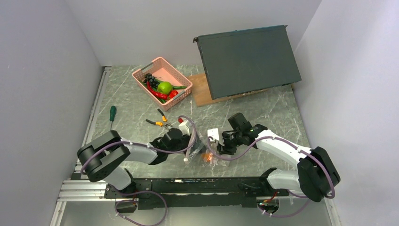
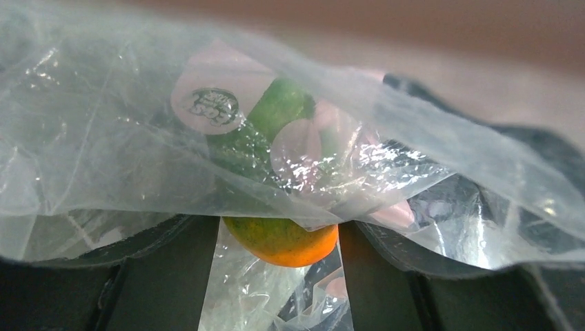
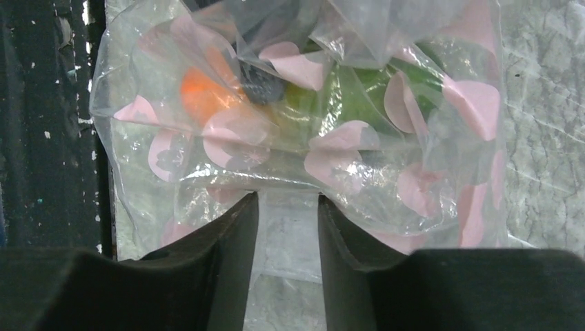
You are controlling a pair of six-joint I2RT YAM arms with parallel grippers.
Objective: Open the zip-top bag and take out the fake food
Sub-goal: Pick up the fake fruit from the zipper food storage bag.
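The zip-top bag (image 1: 204, 149), clear with pale pink spots, lies crumpled between my two grippers near the table's front edge. In the left wrist view its film (image 2: 103, 138) drapes over my fingers (image 2: 159, 283). An orange-green mango (image 2: 283, 245) fills the gap between them, but my left gripper (image 2: 281, 227) is still part open. A green piece (image 2: 276, 103) lies behind under the plastic. My right gripper (image 3: 288, 200) stands open at the bag's edge (image 3: 441, 172), with only loose film in its gap. Through the bag show the orange mango (image 3: 200, 93), a dark piece (image 3: 262, 86) and green food (image 3: 359, 89).
A pink basket (image 1: 147, 65) holding fake fruit stands at the back centre-left. Orange-handled pliers (image 1: 159, 120) and a green-handled screwdriver (image 1: 112, 113) lie left of the bag. A dark panel (image 1: 249, 59) leans on a wooden board (image 1: 200, 89) at the back right.
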